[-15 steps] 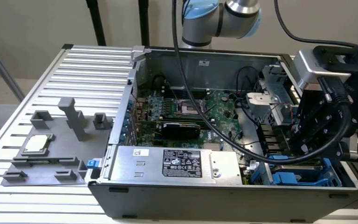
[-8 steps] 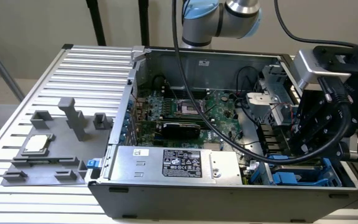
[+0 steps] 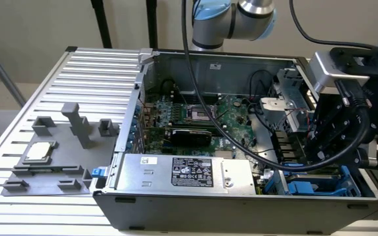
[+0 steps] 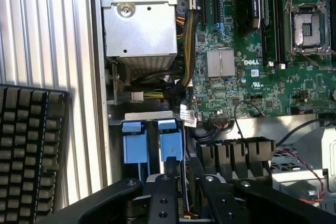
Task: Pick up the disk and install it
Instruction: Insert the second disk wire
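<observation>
Two black fingers (image 4: 161, 195) of the gripper (image 4: 182, 182) look pinched on the disk (image 4: 170, 142), standing on its thin edge between the jaws in the drive bay (image 4: 149, 115), long axis pointing straight ahead of them, glossy blue plastic carrier end first.

The arm (image 3: 241, 19) is built of silvery-grey tubes with pale blue caps at the joints. A grey box-shaped camera housing (image 3: 330, 71) sits above the hand (image 4: 181, 195), with thick black cables (image 3: 241, 142) looping away from it. The hand is matte black, made of linked bars with round pivot screws.
</observation>
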You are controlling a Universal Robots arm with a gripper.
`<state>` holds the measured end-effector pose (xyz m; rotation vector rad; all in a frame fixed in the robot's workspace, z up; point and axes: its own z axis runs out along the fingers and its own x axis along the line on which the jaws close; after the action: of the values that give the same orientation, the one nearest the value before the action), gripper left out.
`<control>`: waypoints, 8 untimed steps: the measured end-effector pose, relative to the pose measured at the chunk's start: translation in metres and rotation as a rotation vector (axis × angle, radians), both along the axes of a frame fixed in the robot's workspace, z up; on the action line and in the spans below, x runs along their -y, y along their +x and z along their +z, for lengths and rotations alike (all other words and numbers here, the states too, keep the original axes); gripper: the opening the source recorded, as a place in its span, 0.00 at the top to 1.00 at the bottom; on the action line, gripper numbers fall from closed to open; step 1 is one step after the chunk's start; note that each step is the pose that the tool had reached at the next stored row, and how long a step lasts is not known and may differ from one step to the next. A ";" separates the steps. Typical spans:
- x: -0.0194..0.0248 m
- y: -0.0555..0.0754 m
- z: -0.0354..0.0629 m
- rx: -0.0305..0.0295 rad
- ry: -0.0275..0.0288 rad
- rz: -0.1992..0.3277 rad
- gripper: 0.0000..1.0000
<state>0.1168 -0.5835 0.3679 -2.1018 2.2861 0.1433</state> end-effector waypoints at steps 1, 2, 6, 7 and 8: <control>-0.0017 0.000 0.0013 0.0000 -0.0002 0.000 0.76; -0.0041 0.001 0.0028 0.0000 -0.0005 0.000 0.76; -0.0109 0.004 0.0070 0.0000 -0.0005 0.000 0.76; -0.0118 0.006 0.0077 0.0000 -0.0007 0.000 0.76; -0.0125 0.008 0.0083 0.0000 -0.0006 0.000 0.76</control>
<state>0.1246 -0.5710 0.3762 -2.1021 2.2864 0.1426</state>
